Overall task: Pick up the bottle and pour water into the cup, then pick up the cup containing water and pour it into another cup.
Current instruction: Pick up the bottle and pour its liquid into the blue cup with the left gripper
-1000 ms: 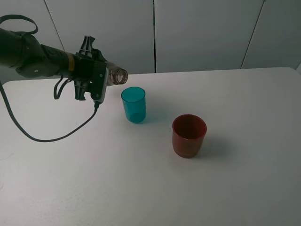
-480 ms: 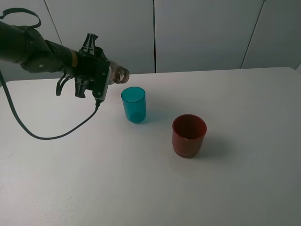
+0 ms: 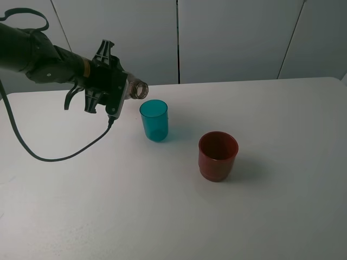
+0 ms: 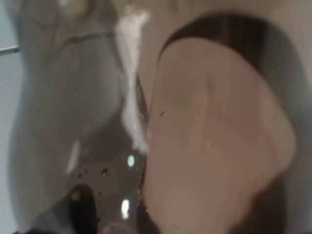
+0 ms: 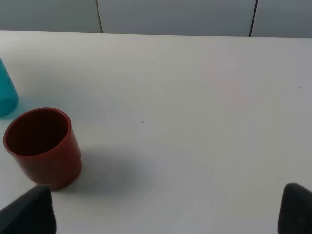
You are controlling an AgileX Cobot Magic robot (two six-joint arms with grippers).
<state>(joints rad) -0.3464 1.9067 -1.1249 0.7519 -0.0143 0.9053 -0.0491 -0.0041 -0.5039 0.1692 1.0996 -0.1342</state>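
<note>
My left gripper [image 3: 118,91] is shut on the smoky grey-brown bottle [image 3: 136,89], which lies almost level in the air. Its open neck points right and sits just above and left of the teal cup [image 3: 154,120]. No stream of water shows. The bottle [image 4: 87,122] fills the left wrist view as a blur. The dark red cup [image 3: 218,156] stands to the right of the teal one, nearer the front. In the right wrist view the red cup [image 5: 43,146] and an edge of the teal cup [image 5: 6,92] show. My right gripper [image 5: 161,217] is open and holds nothing.
The white table [image 3: 260,216] spreads wide around both cups, with grey wall panels behind its far edge. A black cable [image 3: 65,157] droops from the left arm down to the table on the left.
The left gripper has kept its height and the bottle's neck has dipped slightly toward the teal cup. Both cups stand where they were.
</note>
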